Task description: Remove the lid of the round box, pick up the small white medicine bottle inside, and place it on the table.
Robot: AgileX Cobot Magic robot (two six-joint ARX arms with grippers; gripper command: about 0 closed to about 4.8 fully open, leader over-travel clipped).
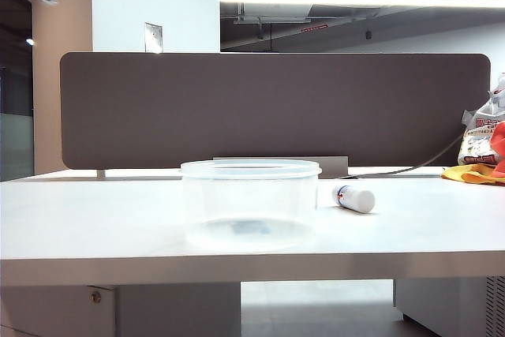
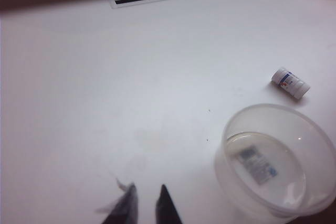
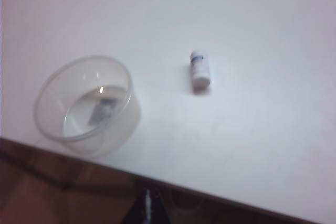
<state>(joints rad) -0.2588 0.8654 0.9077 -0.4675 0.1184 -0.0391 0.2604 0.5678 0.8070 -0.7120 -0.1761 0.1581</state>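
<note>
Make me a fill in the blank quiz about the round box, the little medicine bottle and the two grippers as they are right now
1. The small white medicine bottle lies on its ____ on the table, outside the round box.
2. The round box has no ____ on it; its top is open.
3. The right gripper hangs beyond the table's edge with its jaws ____.
4. The left gripper hangs over bare table beside the round box and holds ____.

Missing words: side; lid; shut; nothing
</note>
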